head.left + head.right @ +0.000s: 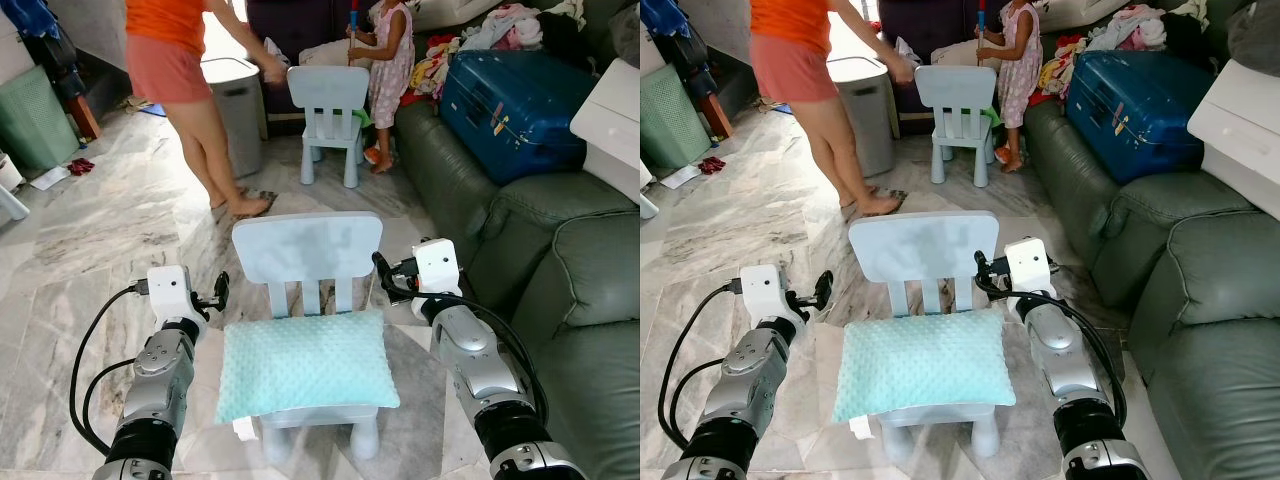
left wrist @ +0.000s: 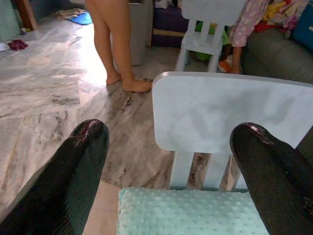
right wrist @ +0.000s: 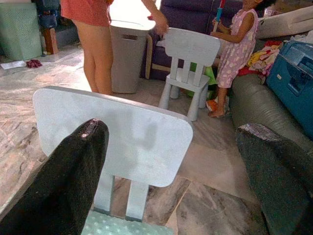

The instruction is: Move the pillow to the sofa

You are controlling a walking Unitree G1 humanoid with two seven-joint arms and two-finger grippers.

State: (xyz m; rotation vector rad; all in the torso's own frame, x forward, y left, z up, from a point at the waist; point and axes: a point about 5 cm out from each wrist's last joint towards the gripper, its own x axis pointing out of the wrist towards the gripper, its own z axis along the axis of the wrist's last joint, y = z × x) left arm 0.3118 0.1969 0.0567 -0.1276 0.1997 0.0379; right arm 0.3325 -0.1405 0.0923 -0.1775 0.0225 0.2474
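Bright daylight from the far doorway glares on the marble floor; head views sharp, wrist-view fingers blurred

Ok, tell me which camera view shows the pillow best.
The left eye view: the whole mint pillow lies flat on the seat of the small chair, between both arms. The right eye view shows it equally whole. The left wrist view catches its top edge between the fingers; the right wrist view catches a sliver at the frame edge.
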